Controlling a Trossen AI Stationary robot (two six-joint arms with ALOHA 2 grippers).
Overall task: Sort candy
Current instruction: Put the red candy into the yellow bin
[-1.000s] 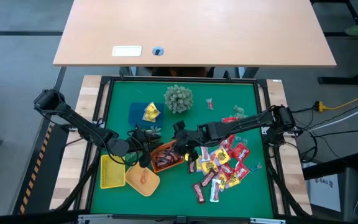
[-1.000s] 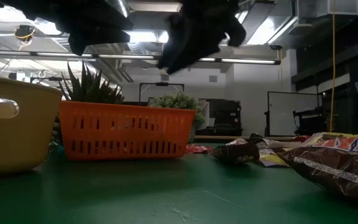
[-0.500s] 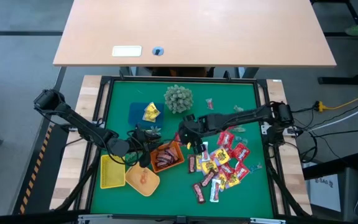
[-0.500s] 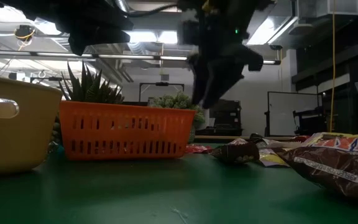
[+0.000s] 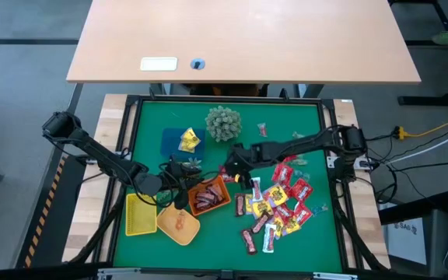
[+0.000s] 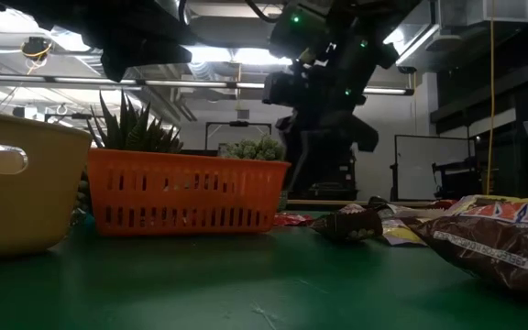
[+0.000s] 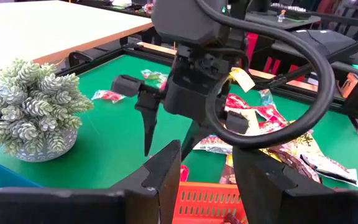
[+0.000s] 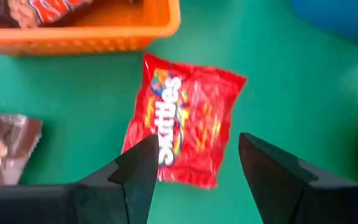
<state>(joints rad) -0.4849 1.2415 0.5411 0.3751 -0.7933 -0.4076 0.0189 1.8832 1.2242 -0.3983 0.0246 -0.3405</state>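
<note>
A red Skittles packet (image 8: 182,118) lies flat on the green mat, just beyond the far side of the orange tray (image 5: 208,194). My right gripper (image 8: 197,144) hangs open above the packet and points steeply down, one finger on each side of it, touching nothing; it also shows in the high view (image 5: 234,166) and the low view (image 6: 312,174). My left gripper (image 7: 207,158) waits open over the orange tray's left end (image 5: 182,177), with nothing between its fingers. The orange tray holds dark brown bars. A pile of candy (image 5: 278,204) lies to the right.
A spiky pale green plant ball (image 5: 222,123) stands at the far middle. A blue tray (image 5: 174,140) with a yellow packet sits left of it. A yellow tray (image 5: 140,214) and a squarish orange dish (image 5: 180,224) sit near the front left. Loose sweets (image 5: 263,129) lie far right.
My right gripper has gone from over the orange tray's right end toward the table's far edge and come down behind the tray, rolling its wrist, and now hangs over the red packet. Its fingers have stayed open. The candy has not moved.
</note>
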